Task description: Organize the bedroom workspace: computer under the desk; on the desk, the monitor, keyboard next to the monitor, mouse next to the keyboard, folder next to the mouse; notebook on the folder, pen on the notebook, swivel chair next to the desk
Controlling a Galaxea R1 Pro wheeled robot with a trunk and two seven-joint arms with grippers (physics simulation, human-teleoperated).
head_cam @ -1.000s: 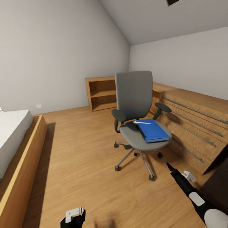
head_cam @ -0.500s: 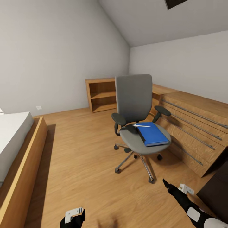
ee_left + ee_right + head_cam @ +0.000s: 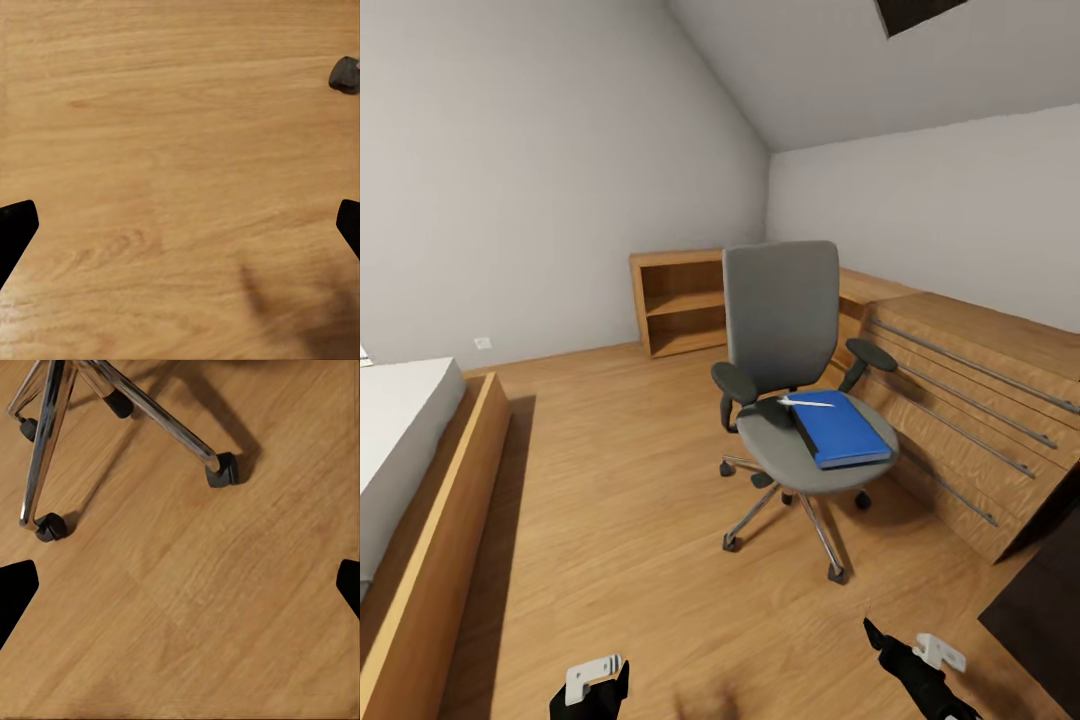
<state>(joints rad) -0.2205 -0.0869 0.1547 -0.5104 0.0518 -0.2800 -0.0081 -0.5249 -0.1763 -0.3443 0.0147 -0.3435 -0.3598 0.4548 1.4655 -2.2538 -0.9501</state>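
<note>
Grey upholstered swivel chair point(image 3: 785, 400) mid-floor on light wood planks point(image 3: 610, 520). Bright blue flat folder point(image 3: 838, 428) on its seat, thin white pen point(image 3: 805, 402) at the folder's far edge. Light-wood drawer chest point(image 3: 970, 400) right, open shelf unit point(image 3: 675, 298) far, bed frame point(image 3: 430, 540) left.

Evenly lit, soft diffuse render w/ no visible lamp & no glare; pale walls bright, head view straight lines leaning toward the frame edges (wide-angle stretch). Soft shadows only: beside the bed frame point(image 3: 455, 470) at left, under the swivel chair point(image 3: 790, 400) at centre, thin leg shadows across the wood floor point(image 3: 225, 607) in right wrist view. Slight softness throughout, smudgy dark blur lower right of left wrist view, otherwise sharp.
</note>
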